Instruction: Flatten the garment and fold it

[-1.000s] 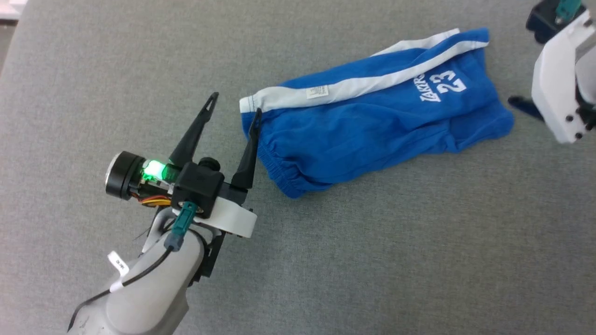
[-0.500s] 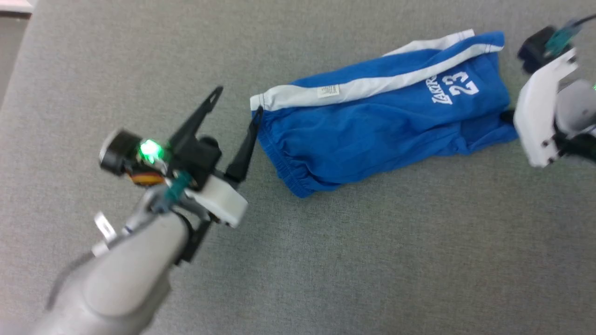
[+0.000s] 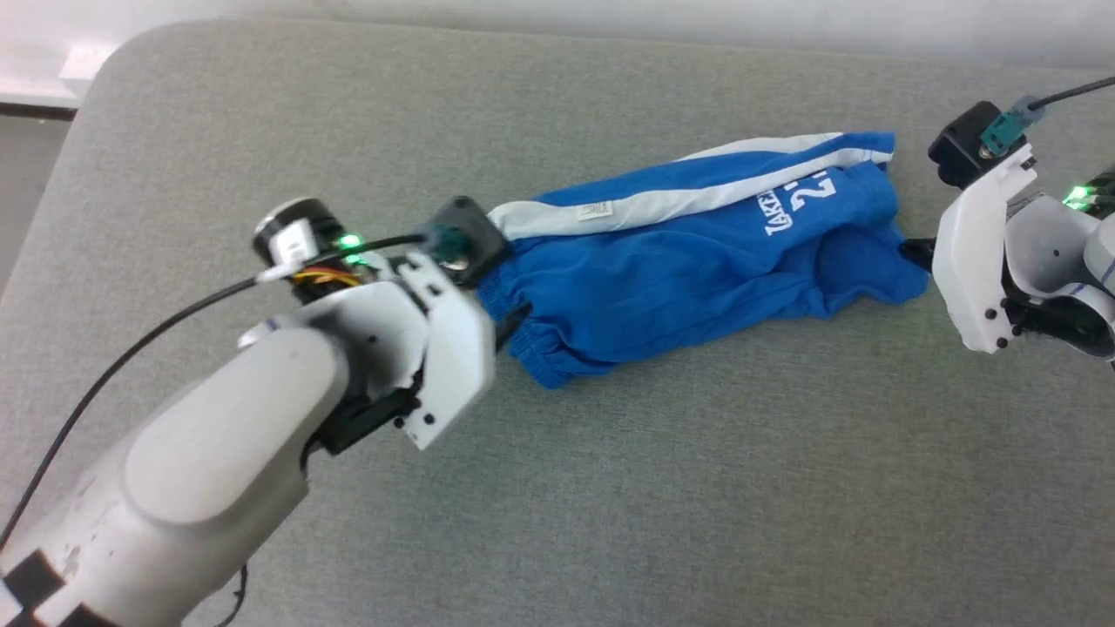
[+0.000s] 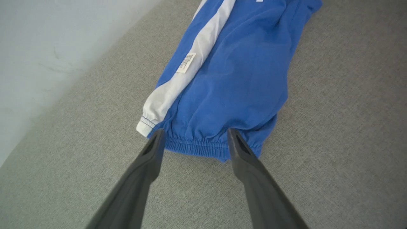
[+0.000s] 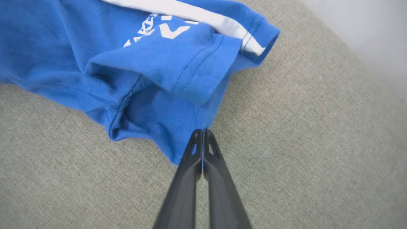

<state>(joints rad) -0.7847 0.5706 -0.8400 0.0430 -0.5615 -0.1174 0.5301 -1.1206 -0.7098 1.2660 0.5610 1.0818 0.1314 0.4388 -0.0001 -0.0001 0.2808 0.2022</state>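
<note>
There, right tool (image 5: 202, 133) tight on garment (image 5: 152, 66) hem.

This is a plain indoor room; whether home or lab cannot be told. A broad grey woven upholstered surface (image 3: 662, 488) spreads like a sofa seat or padded bench, its rounded corner (image 3: 131, 43) at 10 o'clock. A bare pale wall (image 3: 610, 10) runs behind at 12 o'clock.
</note>
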